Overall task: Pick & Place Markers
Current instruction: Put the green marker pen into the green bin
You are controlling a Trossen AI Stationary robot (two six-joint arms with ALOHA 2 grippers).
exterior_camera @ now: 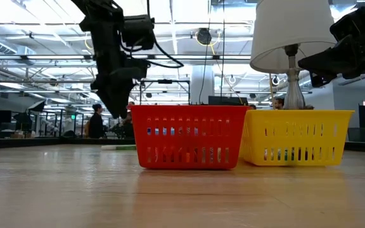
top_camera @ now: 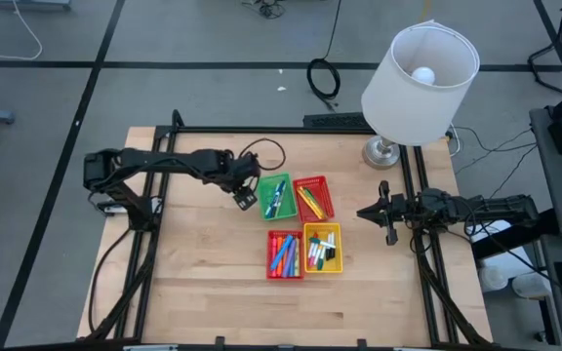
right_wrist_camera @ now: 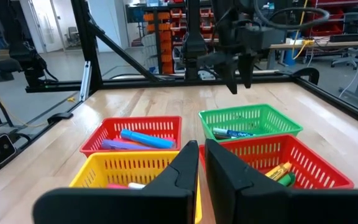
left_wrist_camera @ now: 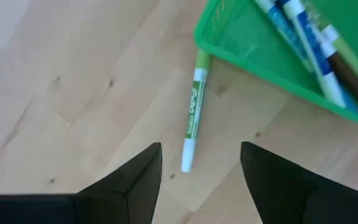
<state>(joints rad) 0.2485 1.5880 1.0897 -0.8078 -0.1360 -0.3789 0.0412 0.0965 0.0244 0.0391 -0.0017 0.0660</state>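
Marker (left_wrist_camera: 192, 121), green-and-white, loose on the counter (top_camera: 193, 283), cap end right against a corner of the green basket (left_wrist_camera: 229, 53), tail end pointing in between the fingers of the left gripper (left_wrist_camera: 201, 149). Hovers above it with fingers spread apart, nothing held. Right gripper (right_wrist_camera: 201, 146) pressed together and empty, parked at the right edge of the counter near the lamp (top_camera: 420, 83).

Possible trouble, as a judgement:
- Lines up over the tail end only, so may pinch far from the middle and let the marker swing or slip out on the lift.
- May roll the round barrel aside if one finger lands first.
- May nudge or snag the green basket, given how close the cap lies to its rim.
- May drop short of the basket wall on release.

Counts:
- Baskets: four, namely one green, two red (top_camera: 312, 181) (top_camera: 284, 276), one yellow (top_camera: 322, 270).
- Markers loose on the counter: one.
- Markers inside the green basket: at least three in the left wrist view, mostly blue.
- Markers in the other baskets: several each, too small to count.
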